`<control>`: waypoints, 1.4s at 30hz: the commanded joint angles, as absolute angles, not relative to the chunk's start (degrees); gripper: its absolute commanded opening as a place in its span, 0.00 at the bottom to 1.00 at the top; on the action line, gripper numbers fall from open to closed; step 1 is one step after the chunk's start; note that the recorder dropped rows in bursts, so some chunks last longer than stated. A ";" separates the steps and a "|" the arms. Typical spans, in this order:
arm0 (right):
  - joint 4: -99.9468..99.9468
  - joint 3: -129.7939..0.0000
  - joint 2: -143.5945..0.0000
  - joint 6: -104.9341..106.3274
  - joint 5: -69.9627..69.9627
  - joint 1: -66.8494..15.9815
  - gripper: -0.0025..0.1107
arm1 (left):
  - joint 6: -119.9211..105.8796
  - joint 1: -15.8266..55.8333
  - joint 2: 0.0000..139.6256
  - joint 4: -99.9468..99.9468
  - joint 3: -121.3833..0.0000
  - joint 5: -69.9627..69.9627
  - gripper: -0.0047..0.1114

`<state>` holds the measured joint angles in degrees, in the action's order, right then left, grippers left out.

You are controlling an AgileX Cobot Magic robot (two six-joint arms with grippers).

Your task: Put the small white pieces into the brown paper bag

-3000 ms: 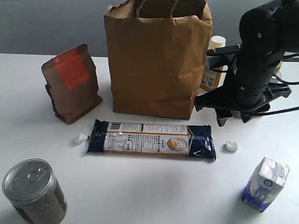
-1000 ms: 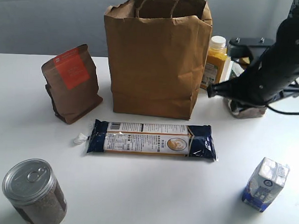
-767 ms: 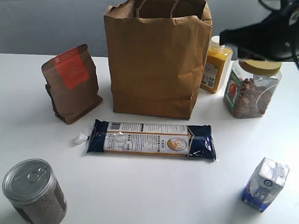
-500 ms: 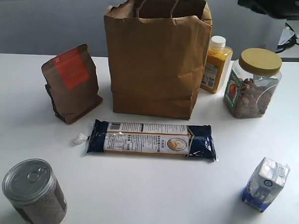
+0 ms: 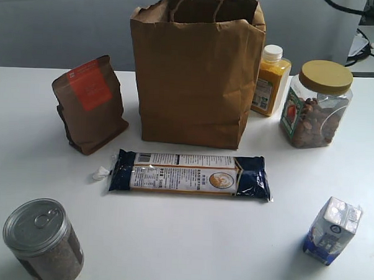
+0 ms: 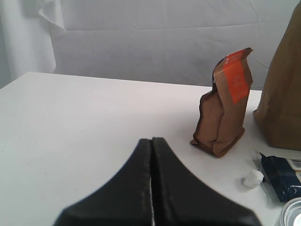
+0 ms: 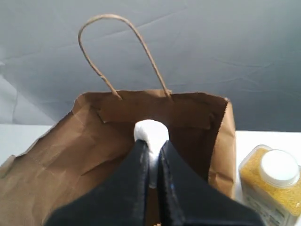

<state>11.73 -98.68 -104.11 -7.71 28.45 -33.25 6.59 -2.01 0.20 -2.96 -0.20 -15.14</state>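
The tall brown paper bag (image 5: pixel 193 69) stands at the back middle of the table, its mouth open. In the right wrist view my right gripper (image 7: pixel 151 143) is shut on a small white piece (image 7: pixel 151 132), held above the brown paper bag's (image 7: pixel 117 136) open mouth. Another small white piece (image 5: pixel 100 173) lies on the table at the left end of the long blue packet; the left wrist view shows it too (image 6: pixel 253 178). My left gripper (image 6: pixel 151 141) is shut on nothing, well above bare table. Neither gripper shows in the exterior view.
A brown pouch with an orange label (image 5: pixel 89 105) stands left of the bag. A long blue packet (image 5: pixel 190 174) lies in front of it. A yellow bottle (image 5: pixel 269 81) and nut jar (image 5: pixel 314 103) stand to the right. A tin can (image 5: pixel 41 238) and blue carton (image 5: pixel 332 230) sit near the front.
The right arm picked the white piece up from beside the blue packet's right end, rose, and left the exterior view. The nut jar it hid now shows.
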 commanded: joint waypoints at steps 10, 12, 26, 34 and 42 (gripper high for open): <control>28.02 -110.66 -114.61 4.87 34.02 -33.23 0.19 | 6.90 -1.70 0.00 -2.51 0.00 -15.01 0.04; 28.02 -110.66 -114.61 4.75 35.00 -33.23 0.38 | 6.90 -1.70 0.00 -2.51 0.00 -15.01 0.04; 9.62 -108.84 -107.22 -1.66 51.81 -33.23 0.11 | 6.90 -1.70 0.00 -2.51 0.00 -15.01 0.04; 2.48 -88.72 -95.90 -5.17 51.04 -33.23 0.02 | 6.90 -1.70 0.00 -2.51 0.00 -15.01 0.04; 5.06 -72.18 -89.08 -6.02 46.79 -41.65 0.02 | 6.90 -1.70 0.00 -2.51 0.00 -15.01 0.04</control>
